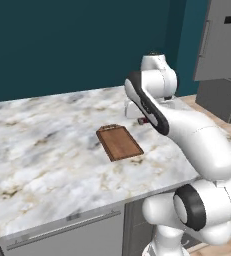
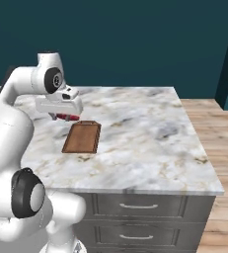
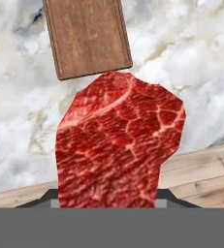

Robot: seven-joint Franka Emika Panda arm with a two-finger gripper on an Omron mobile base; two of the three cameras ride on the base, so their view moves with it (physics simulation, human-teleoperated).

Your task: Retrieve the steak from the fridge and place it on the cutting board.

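The arm is carrying out the delivery step: the fridge (image 1: 222, 40) is standing off to the right, and the counter (image 1: 42, 145) is spreading under the hand. The board (image 1: 120, 142) is lying flat on the marble, bare. The gripper (image 2: 65, 117) is hovering short of the board's near end, clamped on the steak (image 3: 116, 145), which is hanging from the jaws toward the board's near edge in the hand view. Next, the hand likely needs shifting over the board's middle, lowering, then opening.
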